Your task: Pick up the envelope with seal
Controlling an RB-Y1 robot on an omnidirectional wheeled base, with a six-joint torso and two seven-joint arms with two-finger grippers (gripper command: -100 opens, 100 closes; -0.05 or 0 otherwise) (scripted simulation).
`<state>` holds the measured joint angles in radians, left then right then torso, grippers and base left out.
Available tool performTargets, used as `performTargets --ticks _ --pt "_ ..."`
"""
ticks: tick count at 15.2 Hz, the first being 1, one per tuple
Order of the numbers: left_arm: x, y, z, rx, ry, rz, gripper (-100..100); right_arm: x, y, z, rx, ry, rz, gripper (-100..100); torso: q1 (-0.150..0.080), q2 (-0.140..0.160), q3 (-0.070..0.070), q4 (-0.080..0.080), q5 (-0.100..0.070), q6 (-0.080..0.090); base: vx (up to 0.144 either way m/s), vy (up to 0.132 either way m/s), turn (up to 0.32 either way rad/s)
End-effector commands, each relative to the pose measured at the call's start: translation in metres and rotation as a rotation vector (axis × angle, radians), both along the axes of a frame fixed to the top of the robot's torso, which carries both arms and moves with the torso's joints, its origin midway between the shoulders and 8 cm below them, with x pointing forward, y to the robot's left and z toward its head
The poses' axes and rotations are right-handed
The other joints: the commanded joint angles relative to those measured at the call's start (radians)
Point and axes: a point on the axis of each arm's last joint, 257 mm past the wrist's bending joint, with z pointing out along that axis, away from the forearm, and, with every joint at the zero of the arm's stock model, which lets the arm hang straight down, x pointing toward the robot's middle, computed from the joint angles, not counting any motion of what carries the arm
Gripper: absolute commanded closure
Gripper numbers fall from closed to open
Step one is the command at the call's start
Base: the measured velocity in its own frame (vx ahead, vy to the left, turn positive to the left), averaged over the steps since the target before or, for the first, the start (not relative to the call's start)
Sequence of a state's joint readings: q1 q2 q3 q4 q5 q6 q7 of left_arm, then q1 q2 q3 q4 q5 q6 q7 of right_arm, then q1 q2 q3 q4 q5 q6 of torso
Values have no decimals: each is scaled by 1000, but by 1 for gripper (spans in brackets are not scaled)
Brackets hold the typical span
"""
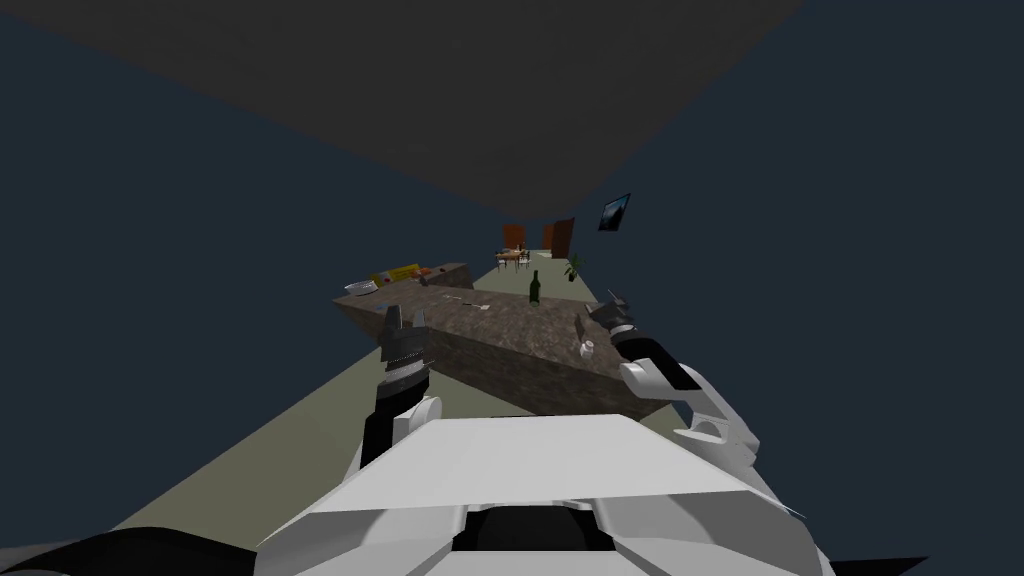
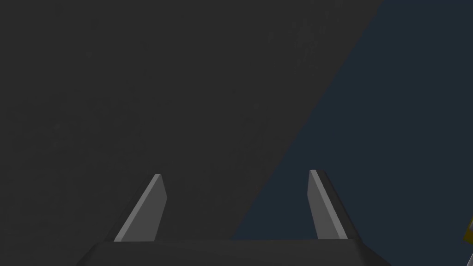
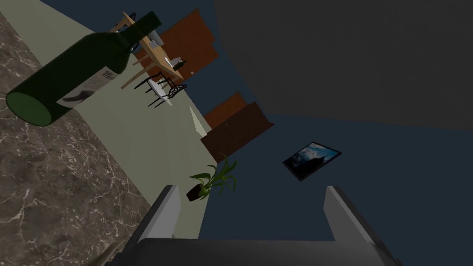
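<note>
Left gripper (image 2: 235,172): the two fingers stand apart with nothing between them. In the head view it hangs at the near left corner of the counter (image 1: 500,335), a long brown marbled top.

Right gripper (image 3: 251,186): fingers likewise apart and holding nothing. It sits over the counter's right end, pointing past the edge toward the far room.

On the counter you have a green bottle (image 3: 78,69) standing upright toward the far right side, a pale plate (image 1: 360,288) at the far left corner, and a yellow item (image 1: 395,273) just beyond the plate. A small pale object (image 1: 587,348) stands near the right forearm; you cannot tell what it is.

Envelope: not confirmed. A thin pale flat item (image 1: 478,304) lies on the counter between the plate and the bottle, well apart from both grippers, but it is too small to identify.

Beyond the counter: a potted plant (image 3: 215,180) on the floor, a framed picture (image 3: 312,159) on the dark blue wall, a wooden dining table (image 3: 152,51) and brown doors (image 3: 231,124).
</note>
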<state>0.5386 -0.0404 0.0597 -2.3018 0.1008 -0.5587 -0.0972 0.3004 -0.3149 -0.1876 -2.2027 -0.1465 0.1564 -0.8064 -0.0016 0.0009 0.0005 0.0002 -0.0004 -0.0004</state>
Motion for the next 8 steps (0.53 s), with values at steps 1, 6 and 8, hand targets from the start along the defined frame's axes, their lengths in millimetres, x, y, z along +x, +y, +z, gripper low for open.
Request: performTargets --ticks 1,6,8 --pt "0 0 0 0 0 0 0 3 -5 -11 32 43 -8 -100 0 0 0 0 0 0 -19 -19 80" --pt "0 0 0 0 0 0 0 9 -17 -27 95 107 -25 -100 0 0 0 0 0 0 -16 -16 70" --pt "0 0 0 0 0 0 0 13 -29 -37 152 147 -41 -100 0 0 0 0 0 0 -25 -19 129"
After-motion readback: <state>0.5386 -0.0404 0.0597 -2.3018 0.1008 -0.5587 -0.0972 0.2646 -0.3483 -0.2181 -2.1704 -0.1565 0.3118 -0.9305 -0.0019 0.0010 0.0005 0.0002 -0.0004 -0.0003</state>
